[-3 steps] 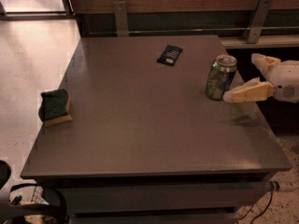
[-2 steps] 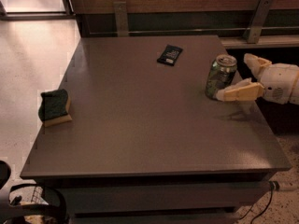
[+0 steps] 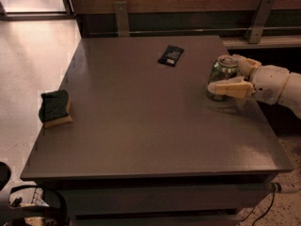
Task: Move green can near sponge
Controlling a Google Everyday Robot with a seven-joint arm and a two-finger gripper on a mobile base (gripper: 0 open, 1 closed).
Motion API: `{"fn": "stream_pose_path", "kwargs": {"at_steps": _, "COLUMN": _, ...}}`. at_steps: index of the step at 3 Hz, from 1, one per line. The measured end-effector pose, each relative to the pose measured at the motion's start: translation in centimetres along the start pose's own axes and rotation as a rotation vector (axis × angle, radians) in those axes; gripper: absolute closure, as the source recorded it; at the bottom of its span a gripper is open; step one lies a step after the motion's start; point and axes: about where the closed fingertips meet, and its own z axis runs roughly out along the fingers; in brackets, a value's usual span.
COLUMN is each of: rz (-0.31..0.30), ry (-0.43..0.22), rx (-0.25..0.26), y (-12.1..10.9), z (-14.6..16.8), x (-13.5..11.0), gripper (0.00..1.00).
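The green can [image 3: 220, 69] stands upright on the right side of the grey table [image 3: 141, 126]. My gripper [image 3: 223, 75] reaches in from the right. It is open, with one finger [image 3: 230, 88] in front of the can and the other [image 3: 244, 64] behind it, so the can is between them. The sponge [image 3: 55, 108], dark green over yellow foam, lies near the table's left edge, far from the can.
A flat dark packet [image 3: 170, 55] lies at the back middle of the table. Two metal brackets [image 3: 121, 18] stand against the wall behind. The table's right edge is just under my arm. Dark objects show at the lower left [image 3: 28, 206].
My gripper has moved left so its fingers now straddle the green can. The can and sponge have not moved.
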Motion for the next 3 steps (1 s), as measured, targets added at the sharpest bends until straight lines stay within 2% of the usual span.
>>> {"fn": "stream_pose_path", "kwargs": {"at_steps": 2, "rz": -0.002, "ry": -0.007, "rx": -0.010, "y": 0.28, "z": 0.62, "x": -0.17, "gripper": 0.65}}
{"fn": "stream_pose_path", "kwargs": {"at_steps": 3, "rz": -0.003, "ry": -0.008, "rx": -0.016, "y": 0.47, "z": 0.95, "x": -0.26, "gripper": 0.96}}
